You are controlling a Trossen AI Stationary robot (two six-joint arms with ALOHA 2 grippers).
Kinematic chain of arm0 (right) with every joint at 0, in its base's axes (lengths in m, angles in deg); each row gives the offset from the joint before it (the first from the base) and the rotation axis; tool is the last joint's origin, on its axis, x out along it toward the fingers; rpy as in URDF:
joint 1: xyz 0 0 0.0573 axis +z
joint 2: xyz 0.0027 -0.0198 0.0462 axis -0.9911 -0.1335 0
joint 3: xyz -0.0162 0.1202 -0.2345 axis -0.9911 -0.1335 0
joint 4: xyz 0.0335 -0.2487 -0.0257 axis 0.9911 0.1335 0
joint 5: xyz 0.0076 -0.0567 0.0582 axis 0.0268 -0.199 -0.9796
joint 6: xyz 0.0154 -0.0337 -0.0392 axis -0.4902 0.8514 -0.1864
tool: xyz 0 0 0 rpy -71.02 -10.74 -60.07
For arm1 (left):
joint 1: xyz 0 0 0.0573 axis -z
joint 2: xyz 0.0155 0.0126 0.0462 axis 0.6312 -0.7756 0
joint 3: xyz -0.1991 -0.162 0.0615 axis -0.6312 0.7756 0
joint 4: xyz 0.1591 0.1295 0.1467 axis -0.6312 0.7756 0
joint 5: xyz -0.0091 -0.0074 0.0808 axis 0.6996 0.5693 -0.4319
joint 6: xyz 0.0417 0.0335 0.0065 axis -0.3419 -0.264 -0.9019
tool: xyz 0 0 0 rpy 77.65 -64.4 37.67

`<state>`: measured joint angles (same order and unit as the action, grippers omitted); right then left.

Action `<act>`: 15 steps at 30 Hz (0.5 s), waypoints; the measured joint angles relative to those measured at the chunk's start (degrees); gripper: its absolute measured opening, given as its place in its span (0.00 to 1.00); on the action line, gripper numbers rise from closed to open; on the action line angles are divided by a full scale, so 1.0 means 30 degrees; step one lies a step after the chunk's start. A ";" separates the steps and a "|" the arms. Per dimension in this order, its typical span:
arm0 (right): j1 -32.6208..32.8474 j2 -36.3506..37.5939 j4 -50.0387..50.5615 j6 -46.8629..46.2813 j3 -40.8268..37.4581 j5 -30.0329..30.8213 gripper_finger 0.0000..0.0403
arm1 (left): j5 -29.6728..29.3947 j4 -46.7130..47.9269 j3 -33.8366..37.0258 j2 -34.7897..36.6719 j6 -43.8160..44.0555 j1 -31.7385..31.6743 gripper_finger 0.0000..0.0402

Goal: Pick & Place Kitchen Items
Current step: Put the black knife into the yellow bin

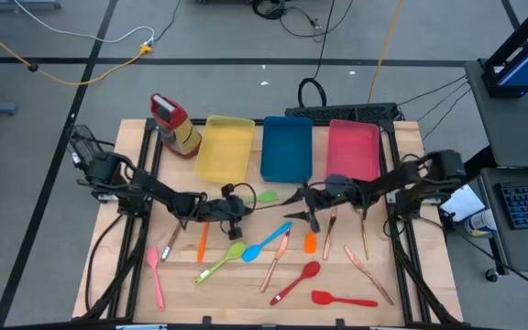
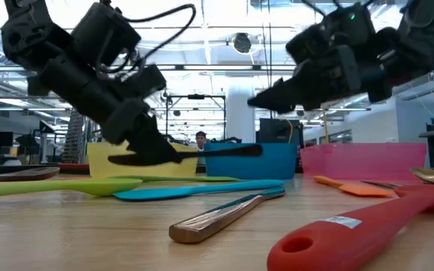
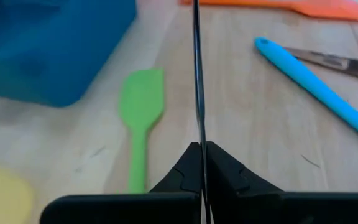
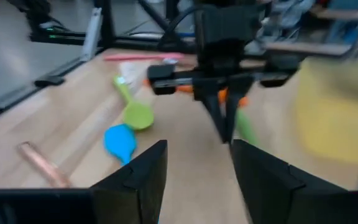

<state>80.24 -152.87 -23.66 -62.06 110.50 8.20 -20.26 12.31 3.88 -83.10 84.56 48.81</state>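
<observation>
My left gripper (image 1: 243,205) (image 3: 202,149) is shut on a thin dark metal utensil (image 3: 197,68) (image 2: 217,151), held over the middle of the table. My right gripper (image 4: 197,168) (image 1: 301,207) faces it from the right, open, higher up, with nothing between its fingers. On the wood below lie a green spatula (image 3: 140,106), a blue spoon (image 3: 319,84), an orange spatula (image 3: 291,7), a copper utensil (image 2: 224,213) and red spatulas (image 1: 342,298). More utensils lie flat across the near half. My left gripper pinches the dark utensil between its two fingers, partway along its length (image 3: 199,138). The fingers slant down from the table's left and lie along the utensil. It sticks out ahead of them toward the right, about level (image 2: 232,150), lifted clear of the table.
A yellow tray (image 1: 225,148), a blue tray (image 1: 287,147) and a pink tray (image 1: 353,149) stand in a row at the far edge. A red-capped yellow-and-red bottle (image 1: 174,124) stands to their left. Arm frames run along both table sides.
</observation>
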 joint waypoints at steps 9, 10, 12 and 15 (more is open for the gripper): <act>0.0154 0.1539 0.0908 0.0715 0.0029 0.1042 0.42 | -0.1844 0.5091 0.0000 0.4817 0.1952 0.0391 0.01; 0.0154 0.1533 0.1048 0.0715 0.0026 0.1042 0.42 | -0.1879 0.5479 -0.0003 0.5276 0.1903 0.0373 0.01; 0.0154 0.1537 0.1249 0.0715 0.0029 0.1041 0.42 | -0.2196 0.6147 -0.0007 0.6111 0.1770 0.0356 0.01; 0.0154 0.1532 0.1961 0.0712 0.0022 0.1043 0.42 | -0.2726 0.6761 -0.0015 0.7214 0.1806 -0.0026 0.01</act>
<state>80.70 -148.27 -17.78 -59.93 110.57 11.33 -28.44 32.60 3.84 -61.46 89.98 48.73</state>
